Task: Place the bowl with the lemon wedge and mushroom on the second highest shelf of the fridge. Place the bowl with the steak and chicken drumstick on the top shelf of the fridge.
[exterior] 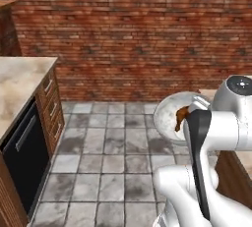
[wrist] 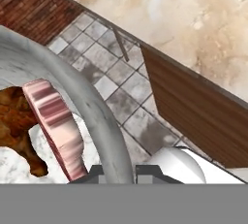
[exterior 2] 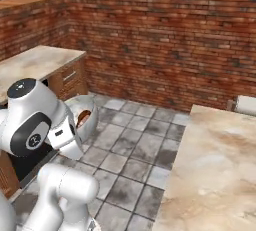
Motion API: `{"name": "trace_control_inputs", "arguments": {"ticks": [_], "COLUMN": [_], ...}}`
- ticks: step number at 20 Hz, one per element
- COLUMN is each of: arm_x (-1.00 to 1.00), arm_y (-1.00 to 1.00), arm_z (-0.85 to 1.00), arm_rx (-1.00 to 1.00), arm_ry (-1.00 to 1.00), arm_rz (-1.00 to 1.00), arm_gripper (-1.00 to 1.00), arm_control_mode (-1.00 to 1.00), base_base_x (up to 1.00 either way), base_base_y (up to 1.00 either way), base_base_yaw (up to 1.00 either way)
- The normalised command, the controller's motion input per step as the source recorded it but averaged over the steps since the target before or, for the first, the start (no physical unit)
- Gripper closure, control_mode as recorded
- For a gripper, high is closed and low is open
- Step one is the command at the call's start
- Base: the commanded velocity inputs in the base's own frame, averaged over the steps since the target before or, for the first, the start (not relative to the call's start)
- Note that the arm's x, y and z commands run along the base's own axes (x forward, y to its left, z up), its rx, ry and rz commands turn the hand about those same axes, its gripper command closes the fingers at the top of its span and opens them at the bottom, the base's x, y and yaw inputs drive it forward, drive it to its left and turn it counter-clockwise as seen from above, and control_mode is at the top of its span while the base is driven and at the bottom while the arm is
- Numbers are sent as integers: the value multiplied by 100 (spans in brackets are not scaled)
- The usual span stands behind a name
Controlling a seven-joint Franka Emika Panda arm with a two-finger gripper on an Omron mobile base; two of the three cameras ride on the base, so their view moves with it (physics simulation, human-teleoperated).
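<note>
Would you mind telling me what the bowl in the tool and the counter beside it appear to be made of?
The round grey bowl looks like glazed ceramic or stoneware: a smooth, thick rim with a soft sheen and a mottled white inside. The beige mottled countertop looks like polished marble or similar stone, judging by its cloudy veining, set on brown wood-grain cabinet panels.

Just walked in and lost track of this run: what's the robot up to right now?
The gripper is shut on the rim of the grey bowl, carrying it above the tiled floor. In the hand view the bowl holds the steak and a brown piece, likely the chicken drumstick. A marble counter lies to the robot's right; no fridge is in sight.
</note>
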Motion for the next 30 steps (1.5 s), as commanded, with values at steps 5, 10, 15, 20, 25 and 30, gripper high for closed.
{"name": "trace_control_inputs", "arguments": {"ticks": [5, 10, 15, 20, 25, 30], "arm_x": [0, 0, 0, 0, 0, 0], "arm_y": [0, 0, 0, 0, 0, 0], "arm_z": [0, 0, 0, 0, 0, 0], "arm_rx": [0, 0, 0, 0, 0, 0], "arm_ry": [0, 0, 0, 0, 0, 0], "arm_rz": [0, 0, 0, 0, 0, 0], "arm_gripper": [100, 100, 100, 100, 100, 100], "arm_control_mode": [100, 100, 100, 100, 100, 100], "base_base_x": [100, 100, 100, 100, 100, 100], "base_base_y": [0, 0, 0, 0, 0, 0], "base_base_yaw": [-27, -24, -24, -24, -24, -19]}}
